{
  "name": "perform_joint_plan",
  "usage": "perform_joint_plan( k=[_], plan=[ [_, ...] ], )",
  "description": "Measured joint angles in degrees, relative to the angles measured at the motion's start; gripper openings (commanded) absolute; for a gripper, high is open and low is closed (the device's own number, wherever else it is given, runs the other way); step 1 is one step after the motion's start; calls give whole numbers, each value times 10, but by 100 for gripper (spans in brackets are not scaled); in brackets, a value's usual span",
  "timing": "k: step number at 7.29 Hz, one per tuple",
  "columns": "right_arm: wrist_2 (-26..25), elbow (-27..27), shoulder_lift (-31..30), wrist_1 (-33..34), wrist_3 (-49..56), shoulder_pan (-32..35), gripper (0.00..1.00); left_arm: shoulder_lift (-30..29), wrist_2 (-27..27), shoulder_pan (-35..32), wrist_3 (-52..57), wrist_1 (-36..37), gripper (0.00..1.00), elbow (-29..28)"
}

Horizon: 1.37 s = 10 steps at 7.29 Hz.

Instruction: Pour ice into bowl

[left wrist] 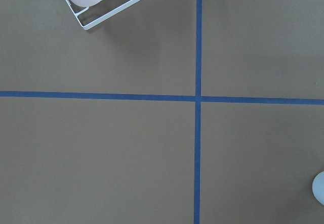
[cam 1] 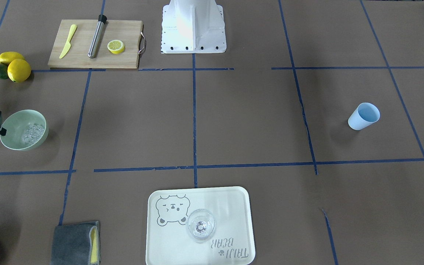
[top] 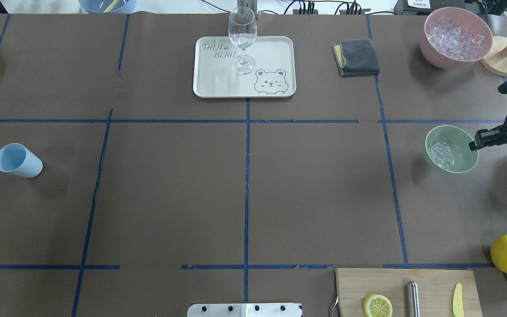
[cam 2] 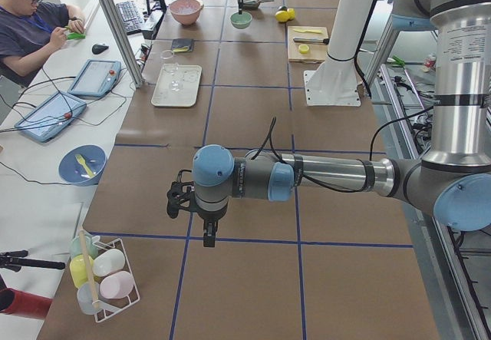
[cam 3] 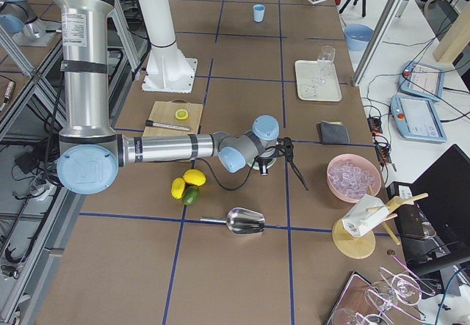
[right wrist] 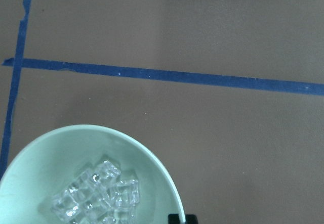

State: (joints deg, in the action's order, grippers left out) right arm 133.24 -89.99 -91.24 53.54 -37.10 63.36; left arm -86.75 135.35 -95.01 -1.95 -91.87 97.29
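- Right claw [top: 474, 145] touches the outer rim of the bowl [top: 461, 154], ice [top: 439, 154] inside; clenched.
- Left claw [cam 2: 205, 232] hangs well apart over the tabletop [cam 2: 253, 278]; state unclear.

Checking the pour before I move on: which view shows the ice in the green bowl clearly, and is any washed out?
Right wrist view: sharpest, the ice reads as single cubes in the bowl, cropped below. Overhead view: even light, ice a small glassy clump. Front-facing view: glare whitens the robot base; cubes blur together.
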Motion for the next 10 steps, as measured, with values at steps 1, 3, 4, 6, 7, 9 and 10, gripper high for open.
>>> perform_joint_plan(
  k=[1,3,4,6,7,9,10],
  plan=[
    [1,10,0,-22,-9,-4,0,0,0,0,0,0,100,0],
    [0,14,-1,-34,-14,-16,6,0,0,0,0,-1,100,0],
    [0,14,-1,-35,-14,-20,99,0,0,0,0,-1,100,-1],
    [-5,13,0,-35,-10,-25,100,0,0,0,0,-2,100,0],
    [-6,10,1,-35,-8,-25,100,0,0,1,0,-2,100,0],
    [0,9,3,-28,3,0,100,-1,0,1,0,-2,100,-1],
    [7,10,0,-24,27,26,100,-1,0,1,0,-2,100,-1]
  ],
)
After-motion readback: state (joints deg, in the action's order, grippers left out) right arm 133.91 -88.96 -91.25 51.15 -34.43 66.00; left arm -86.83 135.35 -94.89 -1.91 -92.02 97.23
